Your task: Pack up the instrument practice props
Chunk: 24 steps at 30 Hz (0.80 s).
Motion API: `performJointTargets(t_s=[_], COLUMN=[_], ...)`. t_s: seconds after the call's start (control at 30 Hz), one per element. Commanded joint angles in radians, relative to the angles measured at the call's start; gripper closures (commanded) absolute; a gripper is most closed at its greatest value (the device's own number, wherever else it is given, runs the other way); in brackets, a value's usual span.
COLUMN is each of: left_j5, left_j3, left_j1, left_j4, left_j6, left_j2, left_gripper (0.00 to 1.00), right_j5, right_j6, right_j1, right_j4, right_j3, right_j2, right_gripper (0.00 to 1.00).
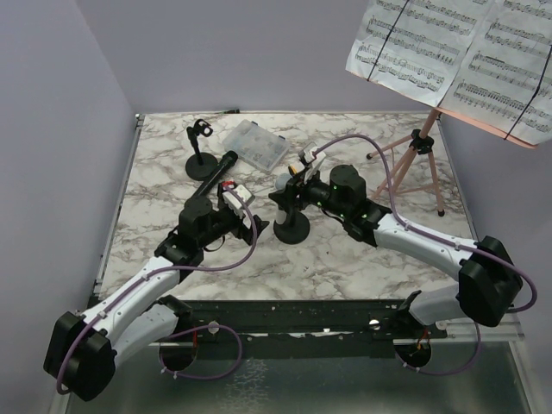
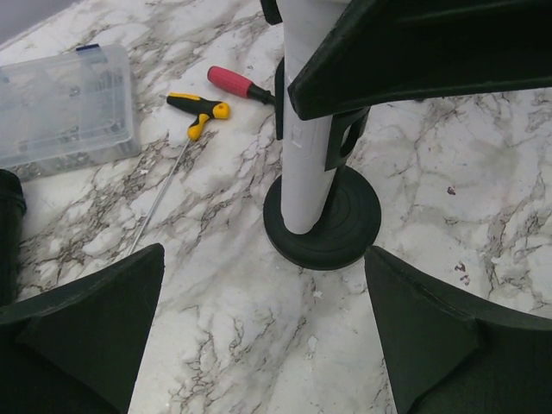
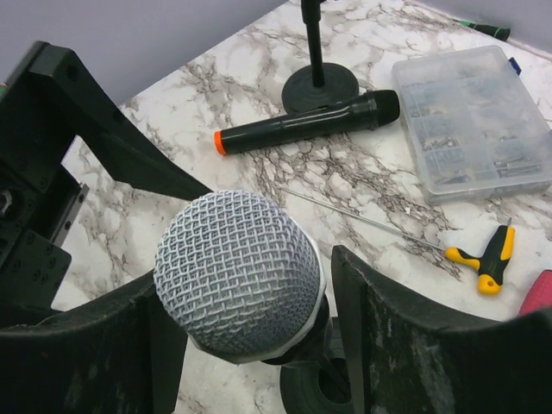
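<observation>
The left gripper hangs wide apart with nothing in it, facing the holder at mid-table. The grey mic stands upright in that holder, and the right gripper straddles its upper end. One finger looks to touch and the other shows a sliver of gap, so I cannot tell whether it pinches. The mic looks stiff and fairly weighty, with a smooth white barrel that could slip and a mesh head that would dent. Take the barrel, not the head, and expect the holder to lift with it. Farther on lie the black mic, the second holder and the box. The tripod with its pages stands at the far right corner.
</observation>
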<state>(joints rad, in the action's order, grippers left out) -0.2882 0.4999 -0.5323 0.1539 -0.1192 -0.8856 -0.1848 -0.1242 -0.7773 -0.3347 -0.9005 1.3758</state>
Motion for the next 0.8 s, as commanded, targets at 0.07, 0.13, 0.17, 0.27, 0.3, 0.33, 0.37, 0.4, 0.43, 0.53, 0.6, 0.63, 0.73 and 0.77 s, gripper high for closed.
performJointTargets(t_s=[0.07, 0.13, 0.17, 0.27, 0.3, 0.33, 0.37, 0.4, 0.43, 0.53, 0.6, 0.63, 0.73, 0.77], left_j5=[-0.124, -0.129, -0.130, -0.132, -0.132, -0.131, -0.130, -0.131, -0.132, -0.143, -0.151, -0.155, -0.158, -0.156], left_j3=[0.031, 0.039, 0.042, 0.048, 0.050, 0.054, 0.057, 0.062, 0.065, 0.072, 0.077, 0.080, 0.097, 0.100], left_j1=[-0.003, -0.003, -0.003, -0.005, -0.006, -0.006, -0.006, -0.007, -0.009, -0.013, -0.017, -0.018, -0.027, -0.031], left_j4=[0.059, 0.069, 0.077, 0.096, 0.102, 0.105, 0.108, 0.111, 0.115, 0.131, 0.145, 0.153, 0.164, 0.168], left_j6=[-0.013, -0.001, 0.007, 0.020, 0.023, 0.024, 0.024, 0.024, 0.024, 0.021, 0.022, 0.022, 0.027, 0.029], left_j2=[-0.076, -0.096, -0.106, -0.132, -0.142, -0.150, -0.157, -0.165, -0.173, -0.195, -0.212, -0.221, -0.246, -0.252], left_gripper=[0.01, 0.01, 0.01, 0.01, 0.01, 0.01, 0.01, 0.01, 0.01, 0.01, 0.01, 0.01, 0.02, 0.03], right_j5=[0.007, 0.018, 0.020, 0.018, 0.019, 0.020, 0.017, 0.014, 0.010, 0.004, -0.001, -0.003, -0.009, -0.013], right_j6=[-0.025, -0.048, -0.058, -0.103, -0.121, -0.137, -0.152, -0.165, -0.177, -0.223, -0.253, -0.267, -0.293, -0.299], right_j1=[-0.005, -0.004, -0.005, -0.004, -0.003, -0.002, -0.001, 0.001, 0.003, 0.014, 0.025, 0.031, 0.044, 0.047], right_j4=[-0.123, -0.166, -0.187, -0.265, -0.288, -0.310, -0.327, -0.343, -0.357, -0.410, -0.445, -0.459, -0.478, -0.484], right_j3=[-0.004, 0.022, 0.037, 0.097, 0.118, 0.137, 0.156, 0.173, 0.188, 0.243, 0.280, 0.294, 0.326, 0.334], right_j2=[0.035, 0.035, 0.034, 0.026, 0.025, 0.021, 0.018, 0.015, 0.011, -0.009, -0.016, -0.020, -0.022, -0.021], right_gripper=[0.47, 0.56, 0.61, 0.72, 0.73, 0.74, 0.74, 0.74, 0.74, 0.75, 0.76, 0.77, 0.79, 0.80])
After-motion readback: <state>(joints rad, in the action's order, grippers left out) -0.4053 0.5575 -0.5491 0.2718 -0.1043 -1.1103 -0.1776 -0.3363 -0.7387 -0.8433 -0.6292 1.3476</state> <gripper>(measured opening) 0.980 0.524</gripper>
